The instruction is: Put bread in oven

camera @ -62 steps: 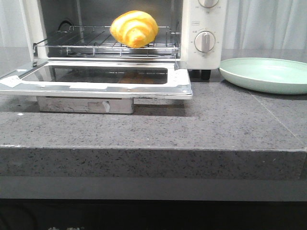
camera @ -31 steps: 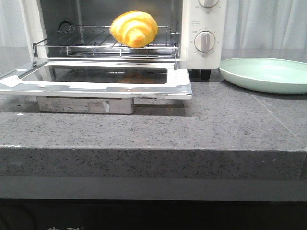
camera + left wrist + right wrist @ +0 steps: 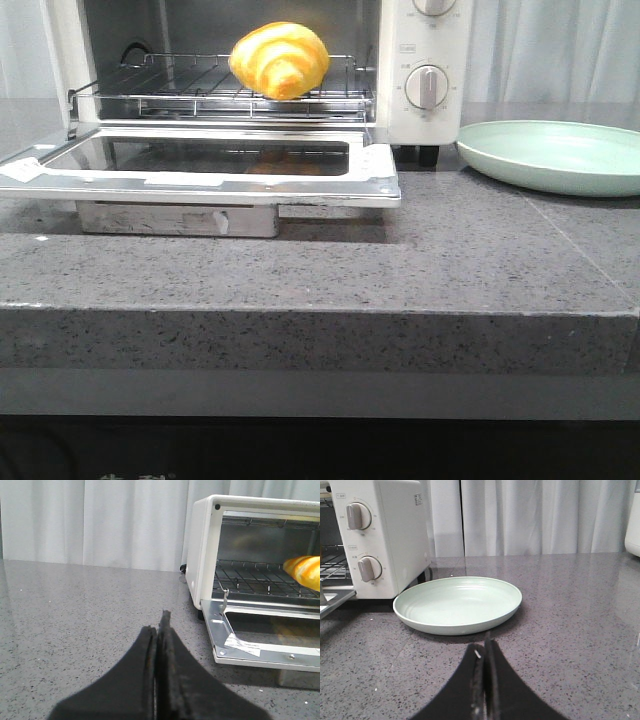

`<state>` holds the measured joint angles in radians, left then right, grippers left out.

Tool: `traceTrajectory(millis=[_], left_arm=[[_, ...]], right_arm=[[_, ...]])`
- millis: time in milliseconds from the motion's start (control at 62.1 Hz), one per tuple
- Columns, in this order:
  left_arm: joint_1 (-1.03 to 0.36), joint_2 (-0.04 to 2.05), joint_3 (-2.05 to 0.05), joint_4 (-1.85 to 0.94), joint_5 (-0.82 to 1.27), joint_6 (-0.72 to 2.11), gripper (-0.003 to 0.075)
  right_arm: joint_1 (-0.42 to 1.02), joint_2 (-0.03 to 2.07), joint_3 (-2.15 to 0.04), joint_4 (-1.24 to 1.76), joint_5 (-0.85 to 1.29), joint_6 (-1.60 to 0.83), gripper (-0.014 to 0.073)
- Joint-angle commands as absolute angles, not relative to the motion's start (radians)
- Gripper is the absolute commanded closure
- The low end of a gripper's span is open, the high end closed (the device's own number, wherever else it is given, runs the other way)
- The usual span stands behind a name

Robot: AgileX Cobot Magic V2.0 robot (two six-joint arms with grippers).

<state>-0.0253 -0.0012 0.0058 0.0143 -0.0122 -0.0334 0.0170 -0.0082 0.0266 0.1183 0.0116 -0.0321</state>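
Observation:
The golden-yellow striped bread (image 3: 280, 60) lies on the wire rack (image 3: 220, 90) inside the white oven (image 3: 430, 45). The oven's glass door (image 3: 210, 165) hangs open and flat over the counter. The bread's edge also shows in the left wrist view (image 3: 305, 571). My left gripper (image 3: 158, 630) is shut and empty, low over the counter, left of the oven. My right gripper (image 3: 485, 647) is shut and empty, in front of the plate, right of the oven. Neither gripper shows in the front view.
An empty pale green plate (image 3: 555, 155) sits on the grey stone counter (image 3: 400, 260) right of the oven; it also shows in the right wrist view (image 3: 457, 602). A metal block (image 3: 180, 218) lies under the open door. White curtains hang behind.

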Motion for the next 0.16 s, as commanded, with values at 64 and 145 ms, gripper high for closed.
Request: traceTrajectory(millis=[64, 145], left_arm=[[-0.023, -0.028, 0.034, 0.007, -0.087, -0.031, 0.0738], [-0.023, -0.028, 0.034, 0.007, -0.087, -0.031, 0.0738]], right_arm=[[0.013, -0.033, 0.026, 0.113, -0.072, -0.043, 0.0664], [0.013, -0.033, 0.026, 0.113, -0.072, -0.043, 0.0664]])
